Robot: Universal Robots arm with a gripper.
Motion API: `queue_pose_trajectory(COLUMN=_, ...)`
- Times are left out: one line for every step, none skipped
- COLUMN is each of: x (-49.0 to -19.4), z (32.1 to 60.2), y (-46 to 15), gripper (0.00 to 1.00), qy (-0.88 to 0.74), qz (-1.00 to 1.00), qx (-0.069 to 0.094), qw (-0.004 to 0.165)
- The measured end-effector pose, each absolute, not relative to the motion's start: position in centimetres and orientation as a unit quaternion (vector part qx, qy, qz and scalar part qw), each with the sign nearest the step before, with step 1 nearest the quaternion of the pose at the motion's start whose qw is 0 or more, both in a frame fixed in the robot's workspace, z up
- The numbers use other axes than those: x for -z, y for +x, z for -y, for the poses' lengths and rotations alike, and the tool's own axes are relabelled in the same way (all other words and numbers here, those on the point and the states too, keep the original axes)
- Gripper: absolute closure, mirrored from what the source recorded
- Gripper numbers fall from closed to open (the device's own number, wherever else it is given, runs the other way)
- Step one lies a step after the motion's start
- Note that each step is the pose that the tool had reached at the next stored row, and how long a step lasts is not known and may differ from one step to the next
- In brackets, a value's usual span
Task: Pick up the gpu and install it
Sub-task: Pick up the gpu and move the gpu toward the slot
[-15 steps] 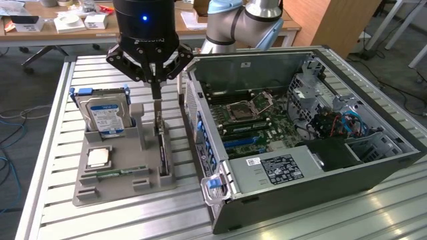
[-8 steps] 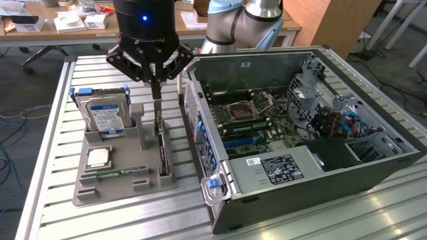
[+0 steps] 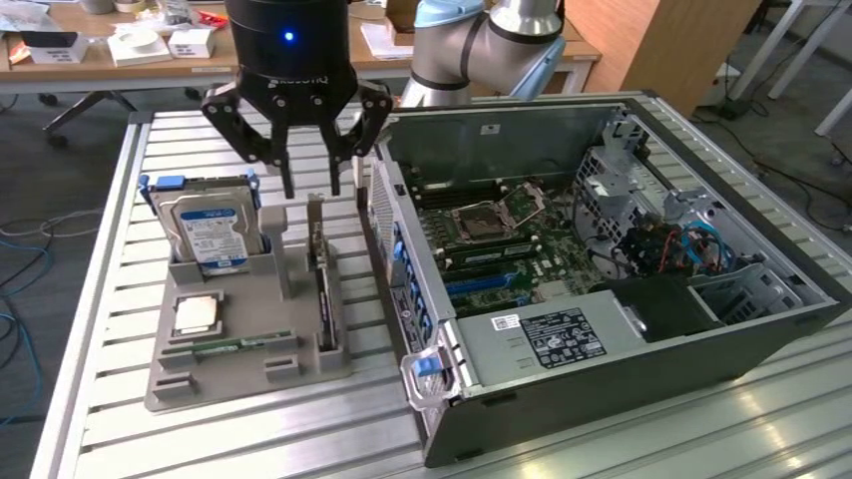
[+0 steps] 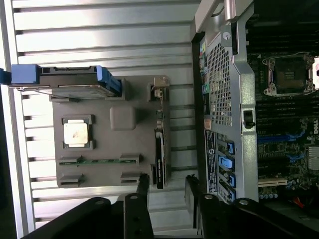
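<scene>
Reach-and-grasp step of the pick, by the look of it; installing not yet begun. Above the gray holder (image 3: 200,384) on the table (image 3: 107,429), end effector (image 3: 310,188) poised with fingers parted, gripping nothing. Just below it and untouched, the gpu (image 3: 323,294), standing on edge in the holder's slot on the exterior view's right, nearest the open computer case (image 3: 600,329). Long axis near to far, parallel to the case wall; silver bracket (image 4: 160,93) at the far end, toward the hard drive (image 3: 211,235). A clean grasp would call for a straight descent, fingers straddling the thin card across its faces, closing squarely without tilting it in the slot.
</scene>
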State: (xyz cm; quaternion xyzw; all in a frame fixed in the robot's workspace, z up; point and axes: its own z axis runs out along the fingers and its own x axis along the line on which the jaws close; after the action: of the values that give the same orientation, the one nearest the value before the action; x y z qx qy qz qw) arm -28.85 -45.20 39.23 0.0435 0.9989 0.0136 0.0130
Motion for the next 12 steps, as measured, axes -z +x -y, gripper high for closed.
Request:
queue_pose_trajectory(x=-39.23, z=45.2, y=-28.85, gripper=0.53, qy=0.043, qz=-0.999, qx=-0.014, qw=0.013)
queue_pose_trajectory(x=-39.23, z=45.2, y=-28.85, gripper=0.47, qy=0.043, qz=-0.999, qx=-0.014, qw=0.013)
queue_pose_trajectory(x=-39.23, z=45.2, y=-28.85, gripper=0.47, qy=0.043, qz=-0.999, qx=-0.014, qw=0.013)
queue_pose_trajectory(x=-39.23, z=45.2, y=-28.85, gripper=0.42, qy=0.043, qz=-0.999, qx=-0.014, qw=0.013)
queue_pose_trajectory(x=-39.23, z=45.2, y=-28.85, gripper=0.36, qy=0.043, qz=-0.999, qx=-0.014, qw=0.013)
queue_pose_trajectory(x=-39.23, z=45.2, y=-28.85, gripper=0.36, qy=0.044, qz=-0.999, qx=-0.014, qw=0.013)
queue_pose_trajectory(x=-39.23, z=45.2, y=-28.85, gripper=0.29, qy=0.043, qz=-0.999, qx=-0.014, qw=0.013)
queue_pose_trajectory(x=-39.23, z=45.2, y=-28.85, gripper=0.29, qy=0.043, qz=-0.999, qx=-0.014, qw=0.013)
queue_pose_trajectory(x=-39.23, z=45.2, y=-28.85, gripper=0.29, qy=0.044, qz=-0.999, qx=-0.014, qw=0.013)
queue_pose_trajectory(x=-39.23, z=45.2, y=-28.85, gripper=0.29, qy=0.044, qz=-0.999, qx=-0.014, qw=0.013)
queue_pose_trajectory(x=-39.23, z=45.2, y=-28.85, gripper=0.29, qy=0.044, qz=-0.999, qx=-0.014, qw=0.013)
queue_pose_trajectory(x=-39.23, z=45.2, y=-28.85, gripper=0.29, qy=0.043, qz=-0.999, qx=-0.014, qw=0.013)
